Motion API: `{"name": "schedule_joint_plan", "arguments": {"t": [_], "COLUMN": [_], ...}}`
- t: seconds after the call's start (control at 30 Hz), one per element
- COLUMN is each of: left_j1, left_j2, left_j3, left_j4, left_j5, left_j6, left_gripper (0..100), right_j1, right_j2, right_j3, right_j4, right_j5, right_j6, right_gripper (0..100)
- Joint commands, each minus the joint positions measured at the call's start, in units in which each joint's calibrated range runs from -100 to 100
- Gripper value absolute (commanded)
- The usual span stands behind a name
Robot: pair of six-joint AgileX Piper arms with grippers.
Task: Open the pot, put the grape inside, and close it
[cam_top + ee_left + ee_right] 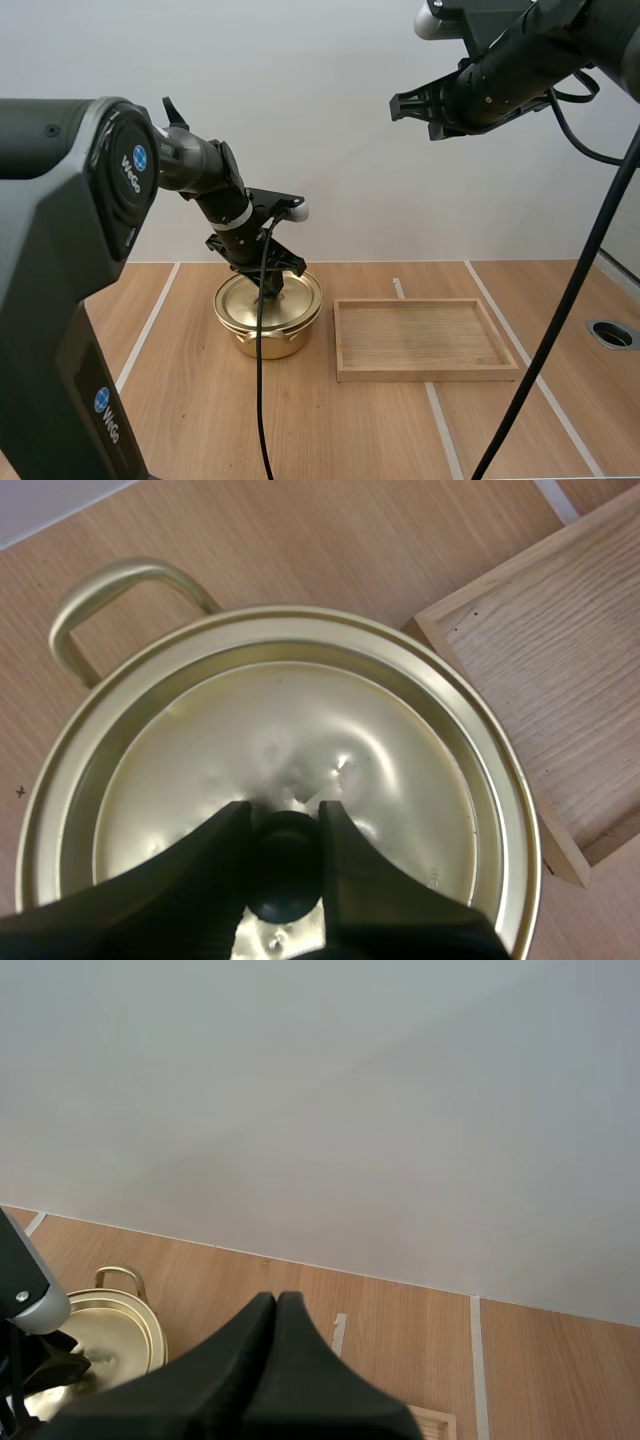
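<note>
A gold pot (268,318) stands on the table with its gold lid (300,750) seated on it. My left gripper (271,289) reaches down onto the lid's middle. In the left wrist view its two fingers (225,845) pinch the black lid knob (283,865) from both sides, so my left gripper (283,818) is shut on the knob. My right gripper (398,106) hangs high in the air above the tray, far from the pot. Its fingers lie together as one wedge, so my right gripper (276,1300) is shut on nothing. The tray lies below it.
A shallow wooden tray (425,372) lies just right of the pot, almost touching it, and its corner (440,625) sits close to the pot's rim. White tape lines cross the wooden table. A round hole (612,333) sits near the table's right edge.
</note>
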Motion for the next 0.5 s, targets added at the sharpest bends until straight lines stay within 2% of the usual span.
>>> {"name": "schedule_joint_plan", "arguments": {"t": [0.0,0.07,0.13,0.27,0.33,0.4,0.47], "left_j1": [-0.19,-0.19,-0.19,-0.19,-0.19,-0.19,-0.19], "left_j2": [0.3,0.3,0.3,0.3,0.3,0.3,0.3], "left_j3": [-0.3,-0.3,-0.3,-0.3,-0.3,-0.3,-0.3], "left_j4": [0.7,0.7,0.7,0.7,0.7,0.7,0.7], "left_j5": [1.0,1.1,1.1,1.1,1.3,1.3,1.1], "left_j6": [-0.9,-1.1,-1.4,-1.6,-1.6,-1.6,-1.6], "left_gripper": [1,8,21,61,76,86,88], "right_j1": [-0.2,-0.2,-0.2,-0.2,-0.2,-0.2,-0.2], "right_j2": [-0.8,-0.8,-0.8,-0.8,-0.8,-0.8,-0.8], "right_j3": [-0.1,-0.1,-0.1,-0.1,-0.1,-0.1,-0.1], "right_j4": [0.1,0.1,0.1,0.1,0.1,0.1,0.1], "right_j5": [0.1,0.1,0.3,0.3,0.3,0.3,0.3], "right_j6": [0.0,0.0,0.0,0.0,0.0,0.0,0.0], "right_gripper": [0,0,0,0,0,0,0]}}
